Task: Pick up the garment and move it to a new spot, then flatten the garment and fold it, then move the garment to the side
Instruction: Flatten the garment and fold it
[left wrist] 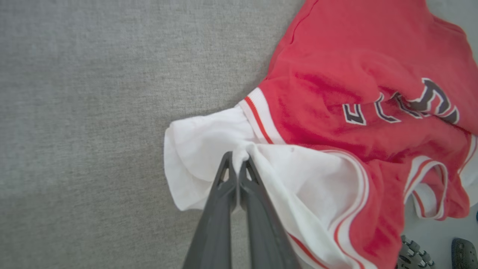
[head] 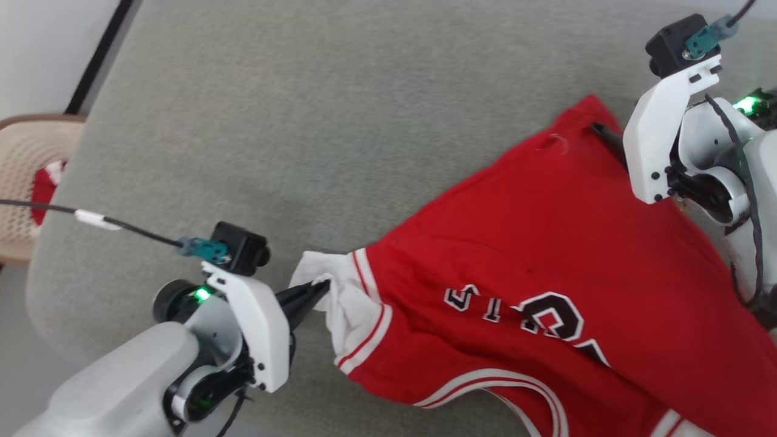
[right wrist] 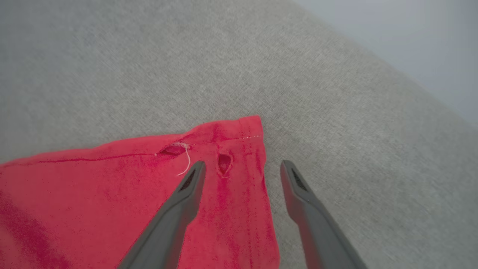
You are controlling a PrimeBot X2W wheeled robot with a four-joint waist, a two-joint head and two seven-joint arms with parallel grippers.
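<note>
at the lower left of the head view the left gripper (head: 320, 290) was clenched on the white sleeve (head: 349, 315) of the garment (head: 534, 230), which lay rumpled on the grey cushion (head: 303, 109) from centre to lower right. at the upper right the right gripper (right wrist: 242, 168) stood released, straddling a red hem corner (right wrist: 246, 130). soft, light and limp, the garment would likely sag and bunch; hems and corners looked the best holds.
</note>
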